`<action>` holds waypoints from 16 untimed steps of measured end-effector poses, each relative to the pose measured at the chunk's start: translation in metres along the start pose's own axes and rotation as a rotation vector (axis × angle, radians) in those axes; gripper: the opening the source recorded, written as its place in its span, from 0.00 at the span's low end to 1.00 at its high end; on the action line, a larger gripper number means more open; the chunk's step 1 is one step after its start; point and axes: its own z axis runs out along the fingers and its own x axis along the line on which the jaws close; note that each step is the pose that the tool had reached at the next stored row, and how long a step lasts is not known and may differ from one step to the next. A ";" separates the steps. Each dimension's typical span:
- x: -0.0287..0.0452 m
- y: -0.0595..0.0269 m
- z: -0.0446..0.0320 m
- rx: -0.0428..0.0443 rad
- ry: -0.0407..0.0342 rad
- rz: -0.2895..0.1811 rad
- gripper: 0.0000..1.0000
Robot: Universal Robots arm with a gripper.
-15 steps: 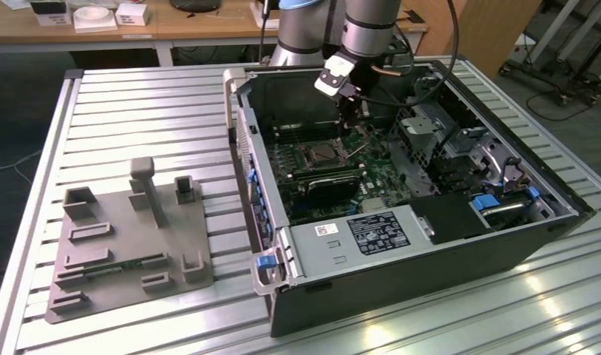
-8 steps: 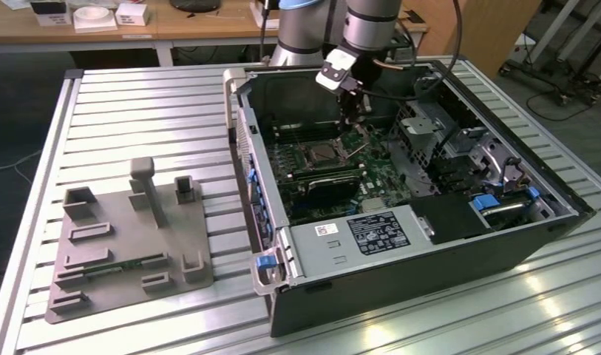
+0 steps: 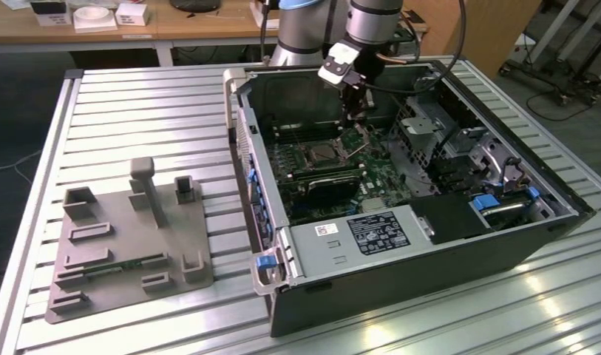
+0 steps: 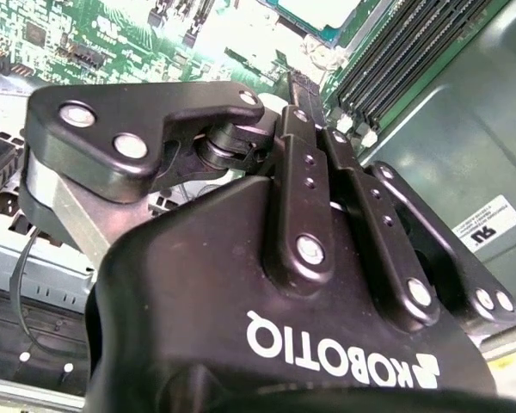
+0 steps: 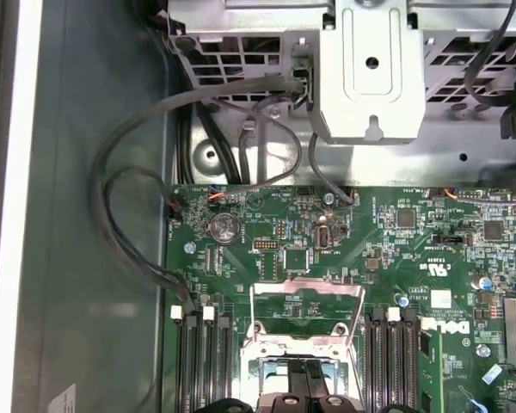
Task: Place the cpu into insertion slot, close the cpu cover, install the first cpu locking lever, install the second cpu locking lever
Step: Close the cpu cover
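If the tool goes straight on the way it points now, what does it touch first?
Most likely the socket on the green board: the tool points down at it. Which part of the socket it meets first, I cannot tell; depth is unclear.

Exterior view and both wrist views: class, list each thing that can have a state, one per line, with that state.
computer case: lying on its side, side panel off, open.
cpu cover: raised on its hinge, open.
insertion slot: uncovered, directly under the end effector.
end effector: fingers together, shut, low inside the case.
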 end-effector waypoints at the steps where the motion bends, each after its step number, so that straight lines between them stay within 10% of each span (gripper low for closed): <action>1: 0.0000 0.0002 0.0000 -0.0001 0.0002 0.000 0.10; 16: 0.0000 0.0020 0.0000 0.0000 0.0001 0.000 0.10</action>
